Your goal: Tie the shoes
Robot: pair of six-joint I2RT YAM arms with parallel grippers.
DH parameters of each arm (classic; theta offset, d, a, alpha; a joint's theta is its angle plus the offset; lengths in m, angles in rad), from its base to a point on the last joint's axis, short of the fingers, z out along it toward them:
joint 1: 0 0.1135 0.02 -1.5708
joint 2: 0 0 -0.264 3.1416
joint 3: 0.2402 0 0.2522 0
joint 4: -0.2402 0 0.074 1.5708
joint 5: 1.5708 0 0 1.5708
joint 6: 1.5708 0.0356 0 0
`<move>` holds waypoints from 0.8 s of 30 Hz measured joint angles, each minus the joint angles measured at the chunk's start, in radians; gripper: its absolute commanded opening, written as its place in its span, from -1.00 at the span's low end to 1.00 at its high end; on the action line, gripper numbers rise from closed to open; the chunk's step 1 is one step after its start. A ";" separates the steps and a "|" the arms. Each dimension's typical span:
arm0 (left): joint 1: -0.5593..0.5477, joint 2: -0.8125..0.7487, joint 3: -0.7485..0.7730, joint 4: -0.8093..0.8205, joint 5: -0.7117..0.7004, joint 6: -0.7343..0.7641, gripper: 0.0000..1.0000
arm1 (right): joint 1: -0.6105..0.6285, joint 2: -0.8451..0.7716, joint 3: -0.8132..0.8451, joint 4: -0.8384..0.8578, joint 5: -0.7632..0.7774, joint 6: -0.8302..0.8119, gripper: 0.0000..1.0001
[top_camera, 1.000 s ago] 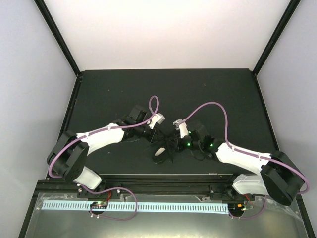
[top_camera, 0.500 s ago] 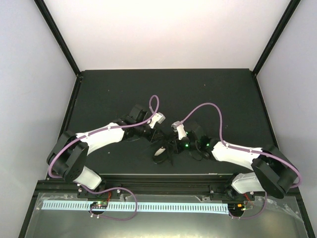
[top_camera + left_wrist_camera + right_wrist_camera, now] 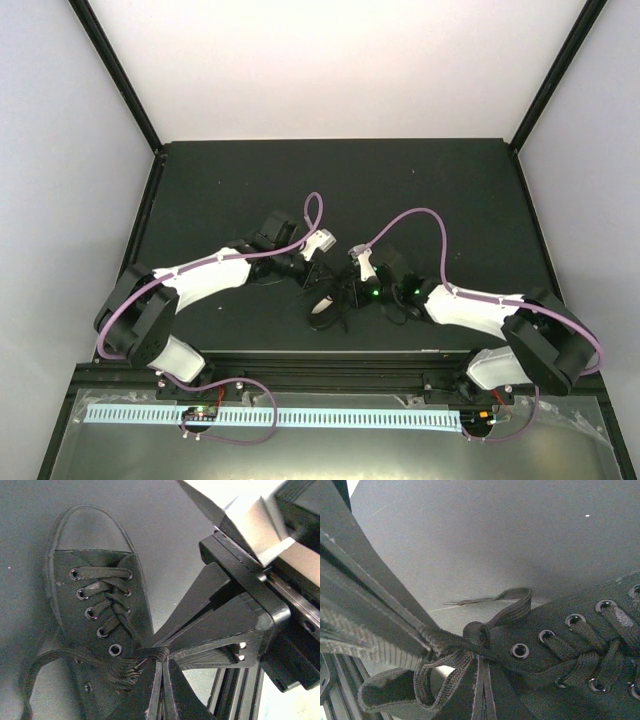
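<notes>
Overhead view: a dark desk (image 3: 400, 180) sits between pale walls. Two white arms with purple cables reach inward from the near edge. They meet over a small black shoe (image 3: 325, 308) that lies near the front middle of the desk. The left end effector (image 3: 322, 278) comes in from the left and the right end effector (image 3: 350, 292) from the right, both down at the shoe. From this height their fingers are too small and dark to read.

Left wrist view: the shoe (image 3: 100, 595) lies on the grey desk (image 3: 175, 540), its rounded toe toward the top of the frame and its eyelets laced crosswise. The right end effector (image 3: 152, 650) enters from the right. Its black fingers are pressed together, pinching a bunch of the laces (image 3: 132, 662) just below the lowest filled eyelet. A slack lace loop trails off to the lower left. From the bottom edge the left end effector (image 3: 162, 680) rises to the same bunch, its fingers meeting along a thin seam.

Right wrist view: the shoe (image 3: 580, 650) fills the lower right, resting on the desk (image 3: 470, 540). The left end effector (image 3: 427, 640) enters from the left, its fingers pressed together on the laces (image 3: 470, 635) where they knot up. One loop arches above the knot and a thin lace tip lies on the desk beside it. The right end effector (image 3: 482, 690) rises from below, fingers together.
</notes>
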 measured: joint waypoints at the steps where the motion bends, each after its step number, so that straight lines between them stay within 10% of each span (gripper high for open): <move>1: -0.001 0.002 0.000 0.000 0.009 0.003 -0.91 | 0.000 0.002 0.000 0.001 0.000 0.003 -0.97; 15: 0.011 -0.026 -0.019 0.001 -0.034 -0.036 -0.11 | 0.000 0.008 -0.001 0.002 0.005 0.019 -0.97; 24: 0.056 -0.044 -0.033 0.042 -0.098 -0.140 -0.18 | 0.000 0.011 -0.006 0.010 0.004 0.019 -0.97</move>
